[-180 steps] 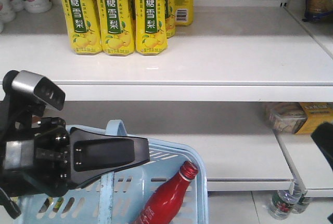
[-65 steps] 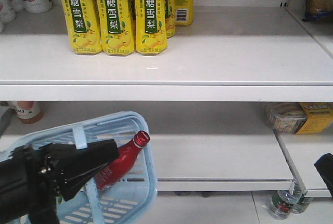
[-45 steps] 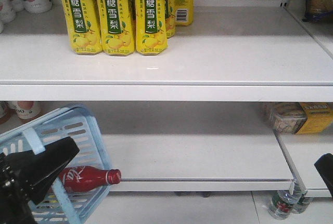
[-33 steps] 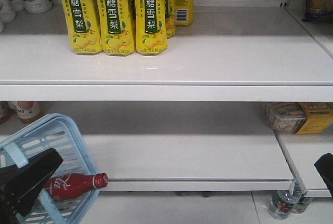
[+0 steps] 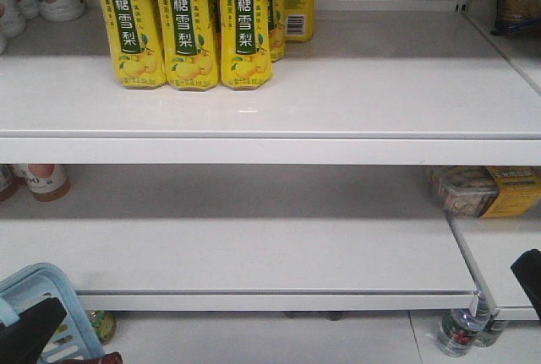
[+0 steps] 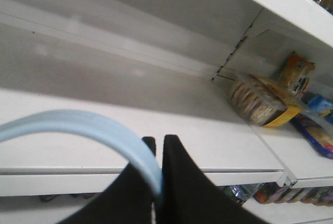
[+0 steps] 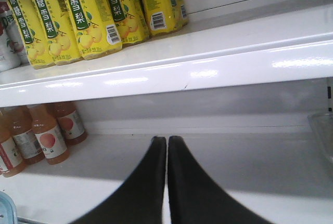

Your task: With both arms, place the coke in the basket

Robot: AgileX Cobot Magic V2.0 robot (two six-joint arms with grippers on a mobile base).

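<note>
From where I stand the job looks nearly done, though I can't confirm it; the light blue slotted plastic shopping basket [image 5: 72, 317] shows only as a corner at the bottom left of the front view, hanging low in front of the white lower shelf [image 5: 279, 254]. The slim red metal coke bottle [image 5: 89, 361] is at most a dark red sliver on the bottom edge beside that corner; I take it to be lying in the basket, but the inside is out of view, so I cannot tell for sure.

The left gripper [image 6: 158, 143] has its black wedge jaws pinched on the basket's pale blue swinging handle [image 6: 78, 125], carrying it; the right gripper [image 7: 167, 141] has its jaws pressed together with nothing between them, held before the shelf.

What's left, I'd judge, is only to set the basket down or settle it.

On the shelves: tall yellow pear-drink bottles [image 5: 182, 22] above; a clear plastic tub of biscuits [image 5: 465, 191] lower right; orange peach-drink bottles [image 7: 49, 135] at the left.
</note>
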